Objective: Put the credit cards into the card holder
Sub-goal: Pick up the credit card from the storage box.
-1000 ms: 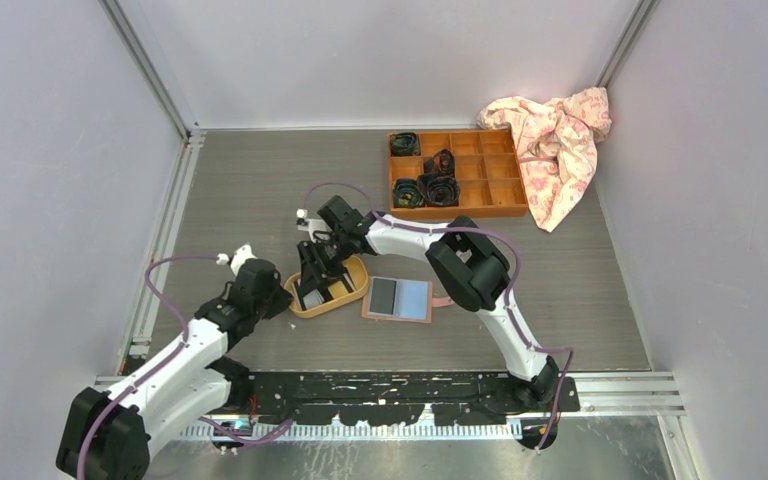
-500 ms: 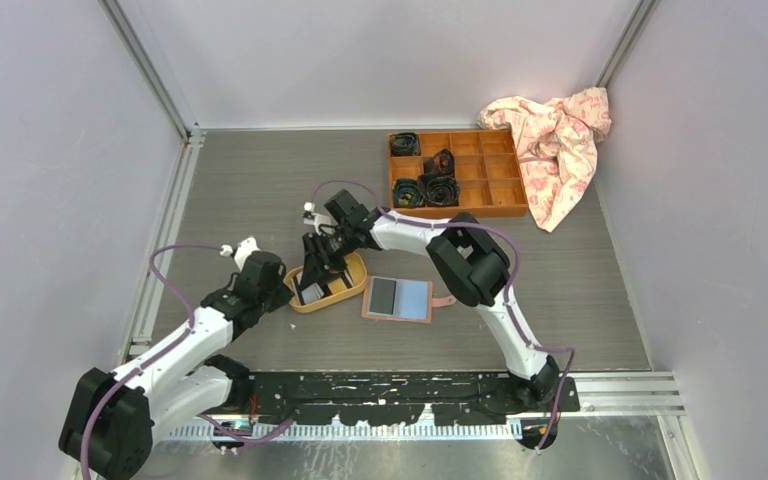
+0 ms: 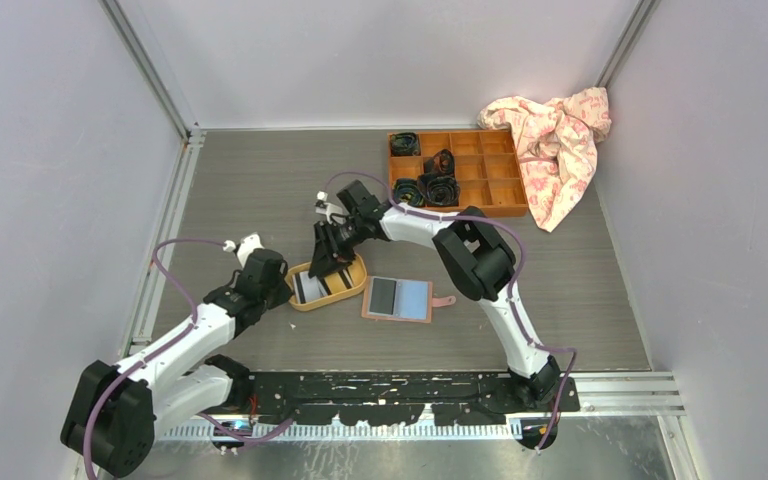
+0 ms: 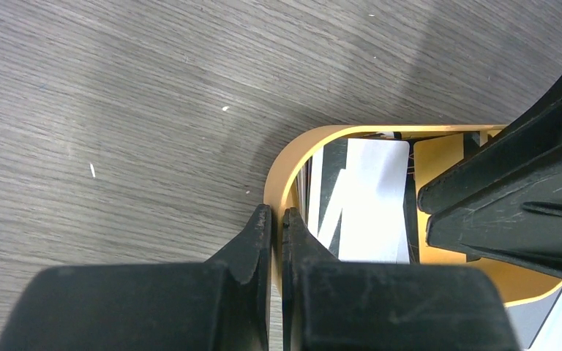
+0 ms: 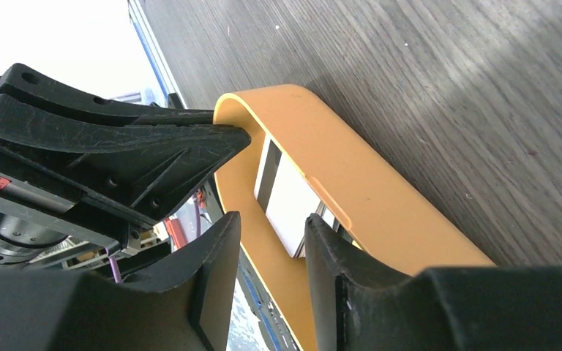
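1. I see my left pincer (image 4: 276,213) closed tight on the rim of the yellow tray (image 4: 274,183).
2. My right pincer (image 5: 272,219) is narrowly parted around the credit cards (image 5: 285,196) in that tray; whether it grips one, I cannot tell.
3. The card holder (image 3: 398,298) lies open on the surface (image 3: 260,190), just beside the tray.

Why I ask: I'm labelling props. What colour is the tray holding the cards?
The tray is plain yellow-orange, clearest in the right wrist view.

White links (image 3: 412,226), black joints (image 3: 472,262), purple cables (image 3: 182,241), seemingly scuffed fingers (image 4: 252,241)
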{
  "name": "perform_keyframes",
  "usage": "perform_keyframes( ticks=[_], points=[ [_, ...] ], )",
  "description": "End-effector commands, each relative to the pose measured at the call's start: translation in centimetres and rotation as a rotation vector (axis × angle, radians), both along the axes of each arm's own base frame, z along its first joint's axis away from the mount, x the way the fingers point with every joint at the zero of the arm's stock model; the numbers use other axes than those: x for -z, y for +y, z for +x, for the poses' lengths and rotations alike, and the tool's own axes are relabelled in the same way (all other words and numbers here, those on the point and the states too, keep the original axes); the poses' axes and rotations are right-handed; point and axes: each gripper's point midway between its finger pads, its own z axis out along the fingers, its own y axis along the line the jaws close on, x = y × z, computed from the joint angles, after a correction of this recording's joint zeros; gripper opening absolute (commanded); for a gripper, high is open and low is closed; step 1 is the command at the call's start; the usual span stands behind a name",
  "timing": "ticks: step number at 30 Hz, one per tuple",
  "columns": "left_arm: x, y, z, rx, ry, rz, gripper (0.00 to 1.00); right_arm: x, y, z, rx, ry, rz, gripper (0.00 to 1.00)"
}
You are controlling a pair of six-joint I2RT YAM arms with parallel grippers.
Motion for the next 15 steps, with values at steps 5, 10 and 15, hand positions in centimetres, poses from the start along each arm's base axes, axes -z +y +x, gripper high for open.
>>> perform_keyframes(
  ticks=[5,10,15],
  points=[
    [-5.1,-2.3,3.6,0.019,-0.193,-0.107,0.0,0.6,-0.7,1.4,-0.013,-0.171,-0.098,0.5],
    [-5.2,-2.7,3.6,0.03,-0.194,-0.129,0.0,2.0,0.4,-0.1,-0.038,-0.128,-0.105,0.5],
    [-5.4,-2.9,3.5,0.031,-0.198,-0.139,0.0,2.2,1.1,-1.0,-0.049,-0.119,-0.108,0.5]
  ],
)
